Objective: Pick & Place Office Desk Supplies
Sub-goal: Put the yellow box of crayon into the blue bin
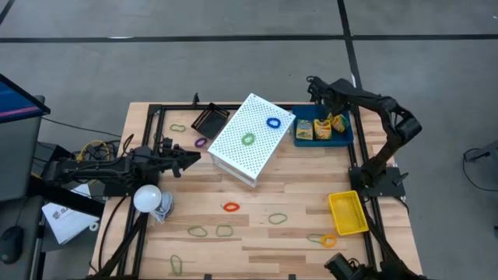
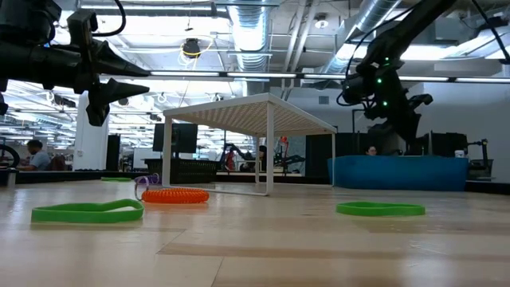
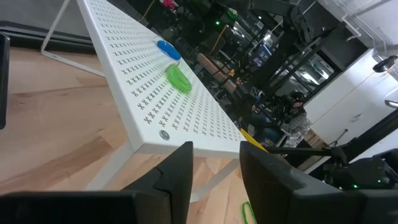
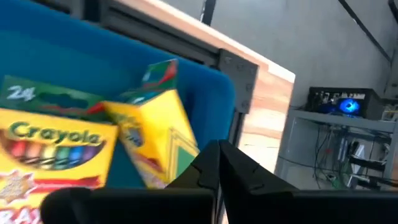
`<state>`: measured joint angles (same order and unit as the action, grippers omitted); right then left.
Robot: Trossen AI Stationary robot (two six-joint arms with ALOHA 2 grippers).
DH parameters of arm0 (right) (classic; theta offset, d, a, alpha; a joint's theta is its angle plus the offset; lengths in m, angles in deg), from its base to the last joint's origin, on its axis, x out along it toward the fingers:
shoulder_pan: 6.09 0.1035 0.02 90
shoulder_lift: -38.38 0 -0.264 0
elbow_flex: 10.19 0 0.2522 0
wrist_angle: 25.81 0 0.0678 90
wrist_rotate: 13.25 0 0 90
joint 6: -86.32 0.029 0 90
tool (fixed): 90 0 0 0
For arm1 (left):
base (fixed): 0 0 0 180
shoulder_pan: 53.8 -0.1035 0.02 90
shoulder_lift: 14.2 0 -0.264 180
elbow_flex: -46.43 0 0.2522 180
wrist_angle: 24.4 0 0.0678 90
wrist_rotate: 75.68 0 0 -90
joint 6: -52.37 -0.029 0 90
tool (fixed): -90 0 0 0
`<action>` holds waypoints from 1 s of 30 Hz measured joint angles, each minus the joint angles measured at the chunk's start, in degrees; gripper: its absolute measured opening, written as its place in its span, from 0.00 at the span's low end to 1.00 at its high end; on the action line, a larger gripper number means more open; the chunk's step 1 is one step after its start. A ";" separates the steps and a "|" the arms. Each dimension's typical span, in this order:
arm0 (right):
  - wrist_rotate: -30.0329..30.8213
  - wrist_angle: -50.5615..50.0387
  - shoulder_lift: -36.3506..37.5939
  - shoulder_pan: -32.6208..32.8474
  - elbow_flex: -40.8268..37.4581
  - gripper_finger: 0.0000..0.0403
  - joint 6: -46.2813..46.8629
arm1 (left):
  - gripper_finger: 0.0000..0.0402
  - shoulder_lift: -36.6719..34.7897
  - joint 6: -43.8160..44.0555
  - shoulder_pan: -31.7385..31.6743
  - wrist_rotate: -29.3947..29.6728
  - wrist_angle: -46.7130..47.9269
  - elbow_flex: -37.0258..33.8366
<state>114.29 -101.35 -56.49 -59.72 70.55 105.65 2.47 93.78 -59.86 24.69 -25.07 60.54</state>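
Note:
The blue tray [image 1: 348, 138] stands at the far right and holds three crayon packs [image 1: 303, 130] [image 1: 320, 129] [image 1: 337, 122]. My right gripper [image 4: 219, 150] hovers over the tray's far side [image 1: 315, 97], shut and empty, with a tilted yellow pack [image 4: 155, 137] just beyond its tips. At the table's left, my left gripper [image 3: 216, 152] stands level and open, facing a white perforated stand [image 1: 249, 141]. A blue band [image 1: 273, 123] and a green band [image 1: 247, 139] lie on the stand's top. An orange band [image 1: 231, 207] and green bands [image 1: 197, 231] [image 1: 278, 219] lie on the table.
A black mesh tray [image 1: 208, 119] sits at the far left of the stand and a yellow tray [image 1: 348, 212] at the near right. A white bulb [image 1: 148, 197] lies under the left arm. A purple band [image 1: 201, 143] lies beside the stand. A black frame rims the table.

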 joint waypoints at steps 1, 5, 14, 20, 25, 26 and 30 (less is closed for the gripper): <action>0.00 0.21 0.00 -0.06 0.00 0.00 0.43 | 0.32 0.00 0.01 0.00 0.02 0.00 0.00; 0.01 0.39 -0.01 -0.50 0.00 0.00 1.05 | 0.32 0.00 0.00 0.00 0.15 0.00 0.01; -1.42 -3.25 -2.08 -0.25 -0.02 0.00 2.71 | 0.32 0.00 -0.37 0.00 0.15 -0.15 -0.01; -1.36 -4.23 -5.67 0.76 -0.74 0.00 6.36 | 0.32 0.00 -0.17 0.00 0.12 -0.28 -0.01; -1.90 -2.95 -5.57 1.13 -2.59 0.00 6.87 | 0.32 0.00 -0.01 0.00 -0.50 -0.98 -0.01; -1.93 -3.24 -5.49 1.38 -2.96 0.00 7.14 | 0.32 0.00 -0.06 0.00 -0.50 -1.01 0.00; -3.47 -4.17 -4.79 3.57 -4.26 0.00 8.17 | 0.32 0.00 -0.47 0.00 -0.53 -1.01 0.01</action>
<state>110.82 -105.52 -61.28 -56.15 66.30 113.82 2.47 93.31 -59.86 24.16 -26.08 60.54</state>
